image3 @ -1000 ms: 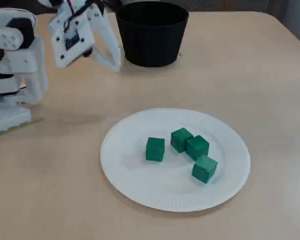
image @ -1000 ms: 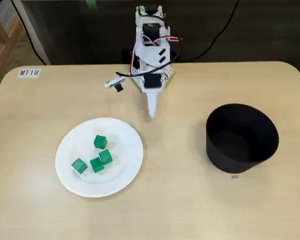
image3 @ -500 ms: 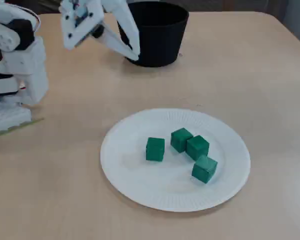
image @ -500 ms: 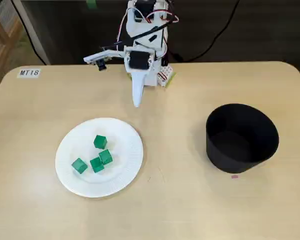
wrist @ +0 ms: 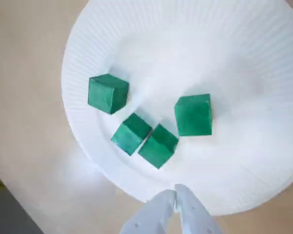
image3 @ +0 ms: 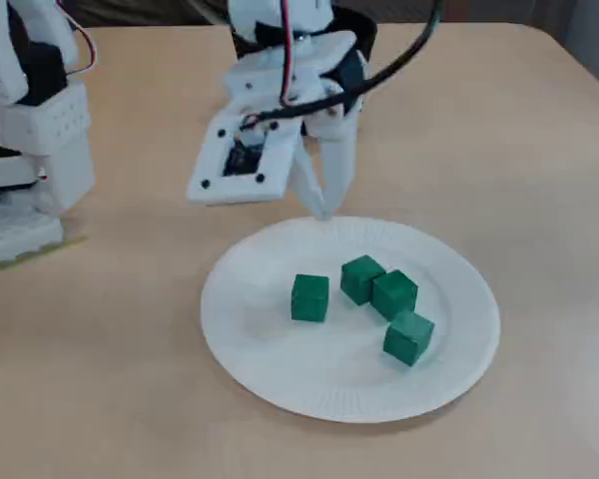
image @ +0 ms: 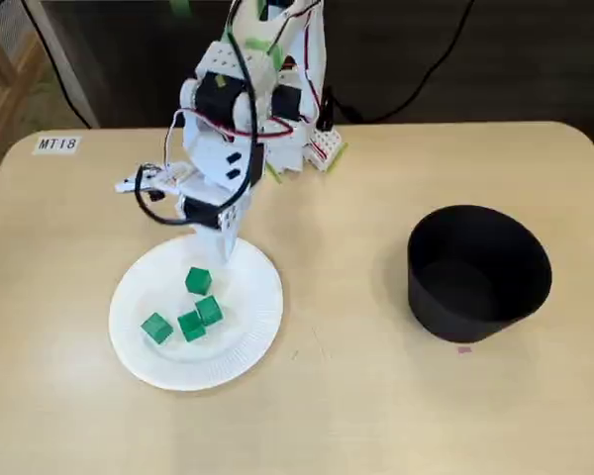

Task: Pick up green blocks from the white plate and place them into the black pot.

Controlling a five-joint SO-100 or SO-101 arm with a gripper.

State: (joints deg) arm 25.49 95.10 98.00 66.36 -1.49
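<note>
Now the white plate [image: 247, 341] sits on the left side of the counter [image: 376, 416] in a fixed view, and it carries four green blocks [image: 198, 281]. One block stands alone toward the far side, two touch each other at the middle [image: 200, 318], and one lies off to the left [image: 156, 328]. Over on the right stands the black pot [image: 465, 307], mouth up, and all I can make out inside is black.

The claw [image: 225, 249] hangs at the plate's far rim, pointing down, clenched on nothing. The wrist view shows its two white fingertips [wrist: 167, 199] pressed together above the rim, with the blocks [wrist: 193, 114] spread out beyond them. Whether the tips touch the plate, I cannot tell.

The lower fixed view has the pot [image3: 357, 38] almost wholly hidden behind the arm [image3: 280, 60], with only a sliver of rim and wall showing. The wrist view cuts the plate [wrist: 224, 58] off at the top and right. A small label [image: 57, 144] lies at the counter's far left corner, and a pink tag [image: 463, 348] peeks out at the pot's near foot.

Plate and pot are well apart, with bare counter between them, and the near strip of the counter is open too.
</note>
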